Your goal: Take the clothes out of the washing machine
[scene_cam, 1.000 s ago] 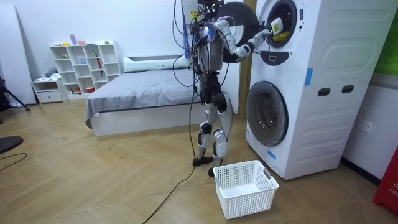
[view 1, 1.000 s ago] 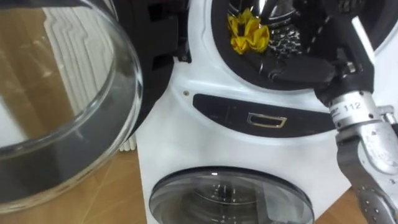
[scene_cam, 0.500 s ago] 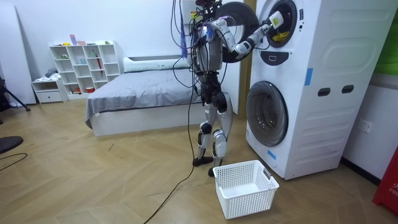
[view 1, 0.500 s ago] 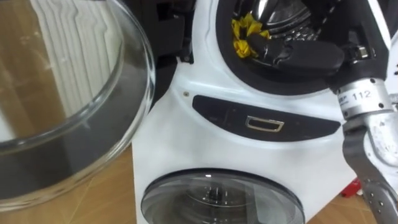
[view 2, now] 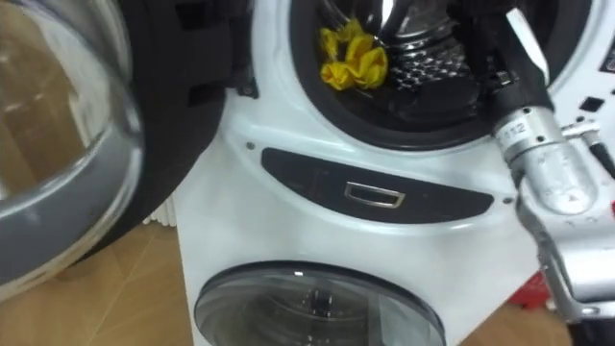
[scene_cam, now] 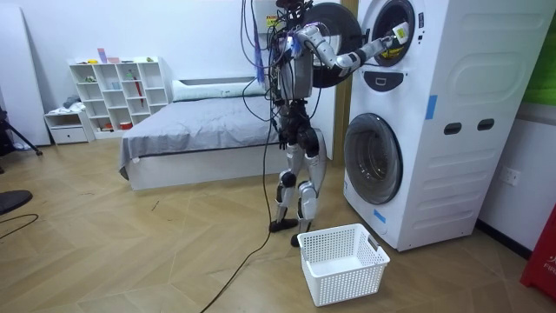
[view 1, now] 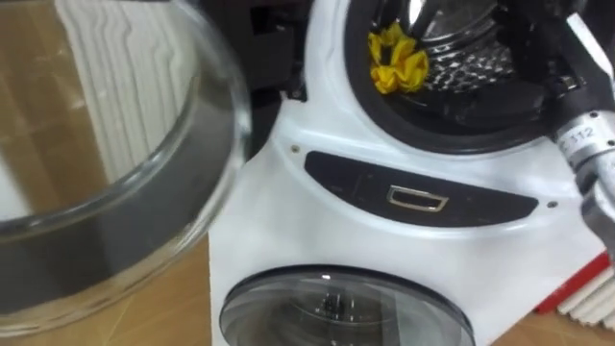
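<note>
Up in the top drum: a crumpled yellow cloth (view 1: 398, 60) lies at the 9 o'clock side of the round opening, against the dotted metal drum wall.
Washing machine: a tall white stack (scene_cam: 434, 113) with one drum above and one below, and a dark control strip (view 1: 418, 187) between them.
Top door: swung open wide; its clear glass bowl (view 1: 115, 163) sits at 9 o'clock in the head views.
Bottom door: a round glass door (view 1: 336, 308) at 6 o'clock, closed.
Right hand: the dark right hand (view 2: 507, 75) reaches into the top opening at its 3 o'clock side, apart from the yellow cloth.
Fingers: in the shade of the drum; they are open, and nothing shows them on the cloth.
Robot: stands upright on the wooden floor (scene_cam: 130, 252), facing the stack, right arm raised to the top drum.
Basket: a white basket (scene_cam: 343, 261) sits on the floor near the robot's feet, at 6 o'clock from the machine's front in the room view.
Behind the robot: a grey bed (scene_cam: 200, 130) and, at 9 o'clock in the room view, a white shelf (scene_cam: 117, 91).
</note>
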### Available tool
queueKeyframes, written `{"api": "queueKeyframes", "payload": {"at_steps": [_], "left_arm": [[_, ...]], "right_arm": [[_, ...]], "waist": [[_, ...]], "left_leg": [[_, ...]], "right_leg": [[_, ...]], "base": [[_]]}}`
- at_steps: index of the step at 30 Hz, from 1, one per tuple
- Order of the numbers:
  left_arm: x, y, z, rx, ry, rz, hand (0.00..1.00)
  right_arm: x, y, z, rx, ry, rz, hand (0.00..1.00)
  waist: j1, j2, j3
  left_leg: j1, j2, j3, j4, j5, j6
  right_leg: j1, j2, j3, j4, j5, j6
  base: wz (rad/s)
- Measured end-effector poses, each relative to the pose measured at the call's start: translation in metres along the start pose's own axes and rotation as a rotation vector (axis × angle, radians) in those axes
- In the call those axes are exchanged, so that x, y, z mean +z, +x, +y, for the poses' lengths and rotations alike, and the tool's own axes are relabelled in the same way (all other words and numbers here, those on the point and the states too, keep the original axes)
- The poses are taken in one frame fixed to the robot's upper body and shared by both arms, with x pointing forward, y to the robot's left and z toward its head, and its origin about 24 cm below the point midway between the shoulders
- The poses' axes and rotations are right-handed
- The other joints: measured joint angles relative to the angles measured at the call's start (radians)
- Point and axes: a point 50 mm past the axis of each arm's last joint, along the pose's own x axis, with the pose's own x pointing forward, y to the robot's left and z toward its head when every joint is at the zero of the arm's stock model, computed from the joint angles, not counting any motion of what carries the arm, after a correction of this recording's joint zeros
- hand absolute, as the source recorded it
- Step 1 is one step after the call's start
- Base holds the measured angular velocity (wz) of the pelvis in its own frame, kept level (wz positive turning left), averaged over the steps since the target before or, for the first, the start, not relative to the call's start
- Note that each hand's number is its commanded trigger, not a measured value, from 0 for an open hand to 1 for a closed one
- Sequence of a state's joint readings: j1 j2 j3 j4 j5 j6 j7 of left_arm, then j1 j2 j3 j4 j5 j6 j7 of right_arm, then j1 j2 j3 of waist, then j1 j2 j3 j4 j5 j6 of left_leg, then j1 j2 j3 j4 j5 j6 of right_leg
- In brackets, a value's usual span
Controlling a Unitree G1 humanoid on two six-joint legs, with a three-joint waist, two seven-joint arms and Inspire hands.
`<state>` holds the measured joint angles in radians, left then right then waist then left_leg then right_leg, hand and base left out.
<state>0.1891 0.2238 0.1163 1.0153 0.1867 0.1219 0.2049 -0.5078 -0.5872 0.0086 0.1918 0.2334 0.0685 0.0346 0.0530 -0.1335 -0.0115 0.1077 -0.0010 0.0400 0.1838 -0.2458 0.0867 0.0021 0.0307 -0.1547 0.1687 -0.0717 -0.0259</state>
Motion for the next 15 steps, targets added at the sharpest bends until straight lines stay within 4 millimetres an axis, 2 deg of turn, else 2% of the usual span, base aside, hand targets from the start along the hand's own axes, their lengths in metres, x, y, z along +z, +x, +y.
{"api": "queueKeyframes", "payload": {"at_steps": [2, 6, 12, 15], "left_arm": [[0.000, 0.000, 0.002, 0.007, 0.017, -0.003, 0.00], [-0.003, 0.000, 0.002, 0.009, 0.019, 0.002, 0.00], [-0.018, -0.001, 0.012, 0.032, 0.016, 0.038, 0.00], [-0.022, -0.001, 0.016, 0.027, 0.011, 0.049, 0.00]], "right_arm": [[-0.004, 0.005, -0.002, 0.006, -0.009, 0.038, 0.00], [-0.009, 0.019, -0.010, 0.017, -0.079, 0.100, 0.00], [-0.022, 0.021, -0.018, 0.028, -0.231, 0.189, 0.00], [-0.020, 0.024, -0.019, 0.029, -0.256, 0.192, 0.00]], "waist": [[0.005, -0.011, 0.0000], [0.004, -0.021, 0.0060], [0.013, -0.021, 0.0077], [0.017, -0.020, 0.0088]], "left_leg": [[0.000, -0.001, -0.003, 0.003, 0.000, 0.000], [-0.010, -0.009, -0.022, 0.007, 0.000, 0.000], [-0.010, -0.012, -0.056, 0.014, 0.000, 0.001], [-0.013, -0.012, -0.058, 0.014, 0.000, 0.001]], "right_leg": [[0.002, -0.002, -0.002, 0.002, 0.000, 0.000], [0.004, -0.009, -0.020, 0.000, 0.000, 0.000], [0.018, -0.010, -0.043, -0.001, -0.002, 0.003], [0.015, -0.010, -0.043, -0.001, -0.003, 0.005]], "base": [[0.08], [0.12], [0.18], [0.02]]}}
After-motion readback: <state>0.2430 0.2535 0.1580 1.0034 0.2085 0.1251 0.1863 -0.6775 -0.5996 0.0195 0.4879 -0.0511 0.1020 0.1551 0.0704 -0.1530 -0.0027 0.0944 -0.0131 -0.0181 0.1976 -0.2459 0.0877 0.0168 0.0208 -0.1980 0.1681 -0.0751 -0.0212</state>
